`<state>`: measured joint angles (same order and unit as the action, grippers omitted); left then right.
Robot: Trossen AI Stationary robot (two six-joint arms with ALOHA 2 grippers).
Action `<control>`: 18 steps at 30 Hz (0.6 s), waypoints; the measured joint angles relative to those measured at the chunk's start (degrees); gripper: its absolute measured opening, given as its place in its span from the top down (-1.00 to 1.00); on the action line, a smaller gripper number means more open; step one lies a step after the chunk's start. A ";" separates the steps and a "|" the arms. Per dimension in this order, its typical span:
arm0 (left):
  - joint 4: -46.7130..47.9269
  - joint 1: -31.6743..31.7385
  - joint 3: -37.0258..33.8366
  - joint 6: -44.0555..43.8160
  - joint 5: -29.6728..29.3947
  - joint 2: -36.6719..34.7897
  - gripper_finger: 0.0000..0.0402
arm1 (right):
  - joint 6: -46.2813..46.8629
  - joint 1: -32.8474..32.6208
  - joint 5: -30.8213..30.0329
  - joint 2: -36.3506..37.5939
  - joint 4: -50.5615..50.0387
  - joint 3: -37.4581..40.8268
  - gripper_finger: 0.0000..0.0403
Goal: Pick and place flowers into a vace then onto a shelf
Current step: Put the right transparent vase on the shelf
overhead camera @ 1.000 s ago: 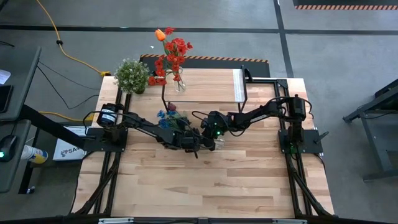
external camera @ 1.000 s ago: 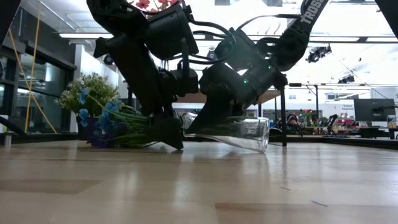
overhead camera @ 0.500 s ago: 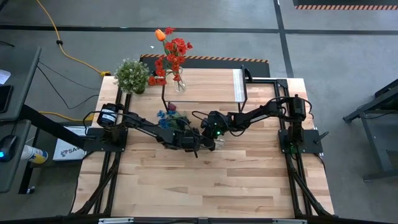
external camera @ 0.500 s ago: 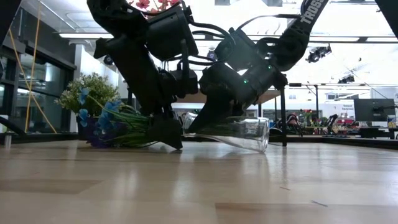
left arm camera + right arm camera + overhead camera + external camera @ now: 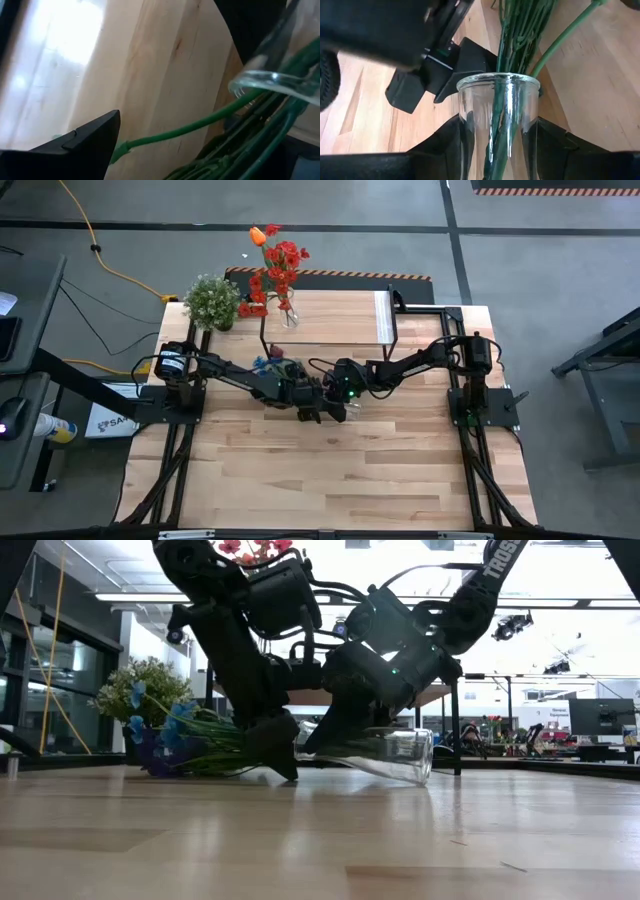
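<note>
White letters "TROS" — the rest cut off — run along the right arm (image 5: 478, 590).

You look straight down on the whole table (image 5: 330, 480) from above, level across it from table-top height, and each wrist camera sits close on the glass vase (image 5: 498, 120), which both share.

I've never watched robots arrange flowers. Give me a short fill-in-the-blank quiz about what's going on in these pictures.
1. The right gripper grips a clear glass ____ lying on its side.
2. The stems entering its mouth are coloured ____.
3. The left gripper beside it has its fingers ____.
4. The red flowers already stand in a glass on the ____.

Missing words: vase; green; open; shelf
</note>
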<state>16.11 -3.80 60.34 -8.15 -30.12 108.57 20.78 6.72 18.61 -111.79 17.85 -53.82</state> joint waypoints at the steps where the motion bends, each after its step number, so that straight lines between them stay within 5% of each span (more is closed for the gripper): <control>1: -0.12 0.68 0.00 0.25 1.17 0.00 -0.99 | 0.00 0.00 -0.02 -0.01 0.00 0.00 0.15; 8: -0.54 3.55 0.00 3.86 8.47 0.02 -0.88 | 0.29 0.02 -0.01 -0.02 -0.11 0.04 0.15; 18: -1.72 3.00 -0.16 4.93 10.13 0.22 -0.14 | -0.22 0.00 0.14 -0.02 0.10 0.09 0.15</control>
<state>14.39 -0.80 60.18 -3.22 -19.99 108.79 20.56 6.72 18.75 -111.81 17.94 -53.74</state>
